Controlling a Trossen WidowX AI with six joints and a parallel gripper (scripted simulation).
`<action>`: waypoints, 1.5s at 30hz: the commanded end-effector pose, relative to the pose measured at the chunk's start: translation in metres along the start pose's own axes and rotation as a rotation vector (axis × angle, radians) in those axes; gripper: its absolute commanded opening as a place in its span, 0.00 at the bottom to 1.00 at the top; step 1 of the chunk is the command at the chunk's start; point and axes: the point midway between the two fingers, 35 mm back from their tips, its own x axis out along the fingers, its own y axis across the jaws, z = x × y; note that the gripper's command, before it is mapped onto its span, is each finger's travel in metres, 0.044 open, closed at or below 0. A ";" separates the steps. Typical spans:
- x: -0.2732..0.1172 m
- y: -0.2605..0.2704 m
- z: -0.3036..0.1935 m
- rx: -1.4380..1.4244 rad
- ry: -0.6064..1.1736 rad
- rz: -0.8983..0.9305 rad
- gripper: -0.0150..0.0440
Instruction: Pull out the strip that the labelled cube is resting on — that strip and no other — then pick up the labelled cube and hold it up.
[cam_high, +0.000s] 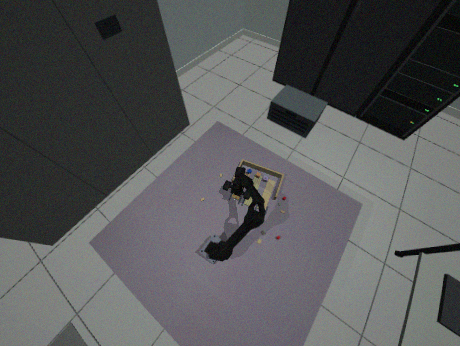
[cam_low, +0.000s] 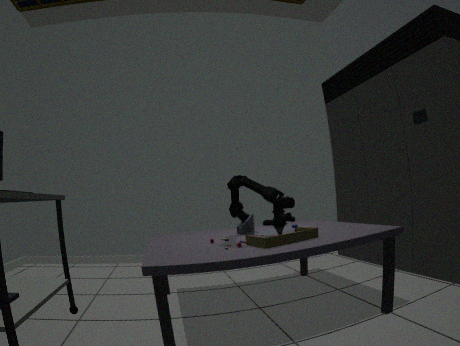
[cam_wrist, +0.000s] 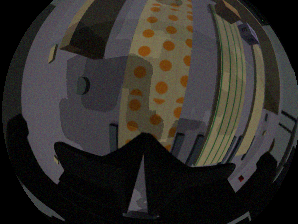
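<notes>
My gripper (cam_high: 235, 192) (cam_low: 280, 231) (cam_wrist: 145, 136) is shut, with nothing seen between its fingertips. It points down at the front end of an orange-dotted strip (cam_wrist: 165, 65), which lies lengthwise ahead of the fingertips. A cream strip with green lines (cam_wrist: 231, 85) and a narrow plain strip (cam_wrist: 257, 95) lie to the right. A small purple cube (cam_wrist: 248, 33) (cam_high: 265, 178) sits at the far right. A brownish-orange block (cam_wrist: 228, 10) (cam_high: 258, 174) is beside it, and a blue block (cam_high: 249, 171) is near the back wall. Cube labels are unreadable; the dotted strip's far end is cut off.
A wooden tray (cam_high: 262, 167) (cam_low: 285, 240) surrounds the strips at the back and sides. Short blue-grey posts (cam_wrist: 113, 136) (cam_wrist: 198, 147) stand near the strips' front ends. A dark round piece (cam_wrist: 83, 85) lies left. Small red pieces (cam_high: 284, 198) (cam_high: 278, 237) lie right of the arm.
</notes>
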 end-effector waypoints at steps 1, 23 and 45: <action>0.002 0.000 -0.001 -0.004 0.002 -0.006 0.25; 0.004 -0.001 0.001 -0.004 0.002 -0.006 0.25; 0.006 0.000 0.000 -0.004 0.002 -0.006 0.25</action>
